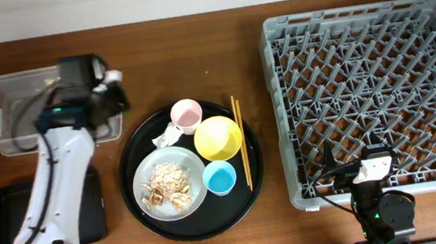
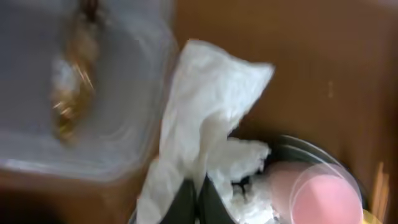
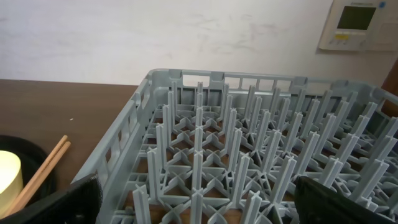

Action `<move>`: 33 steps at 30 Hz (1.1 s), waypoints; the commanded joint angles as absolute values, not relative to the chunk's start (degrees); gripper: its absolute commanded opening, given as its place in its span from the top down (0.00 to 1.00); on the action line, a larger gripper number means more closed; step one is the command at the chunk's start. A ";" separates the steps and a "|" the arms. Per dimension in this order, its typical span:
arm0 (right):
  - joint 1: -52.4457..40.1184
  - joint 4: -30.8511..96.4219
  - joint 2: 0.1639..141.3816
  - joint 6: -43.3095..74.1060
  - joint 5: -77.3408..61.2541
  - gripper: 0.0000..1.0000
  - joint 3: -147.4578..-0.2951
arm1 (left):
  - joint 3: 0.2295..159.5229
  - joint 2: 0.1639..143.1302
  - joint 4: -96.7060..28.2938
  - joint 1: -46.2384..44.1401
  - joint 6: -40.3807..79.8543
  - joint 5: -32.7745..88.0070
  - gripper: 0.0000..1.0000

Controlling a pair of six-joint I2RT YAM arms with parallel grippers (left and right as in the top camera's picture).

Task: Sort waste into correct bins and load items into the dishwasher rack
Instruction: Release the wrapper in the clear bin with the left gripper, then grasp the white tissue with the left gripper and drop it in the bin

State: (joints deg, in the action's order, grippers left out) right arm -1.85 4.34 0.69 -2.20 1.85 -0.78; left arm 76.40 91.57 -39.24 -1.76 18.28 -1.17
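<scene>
Gripping tissue (image 2: 208, 106): left gripper (image 2: 199, 202) jaws closed on its lower end, sheet's long axis running out ahead of fingertips. Tub (image 1: 14, 77) just left of jaws, wrapper (image 2: 71, 93) inside. Right gripper (image 3: 199, 205) open over rack (image 3: 249, 155), well apart.

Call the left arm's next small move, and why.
Probably carry the crumpled white tissue over the clear tub before opening: the left tool looks shut on it, but it seems to hang beside the tub's rim, not above its inside.
</scene>
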 commanded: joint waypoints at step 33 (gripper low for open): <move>-1.48 4.56 0.25 -2.57 2.11 0.01 -0.32 | 54.26 94.91 -26.06 -5.50 -10.22 14.20 0.14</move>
State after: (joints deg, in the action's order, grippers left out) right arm -1.85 4.34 0.64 -2.20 1.85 -0.78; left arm 55.31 91.53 -27.46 -4.25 -5.13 12.82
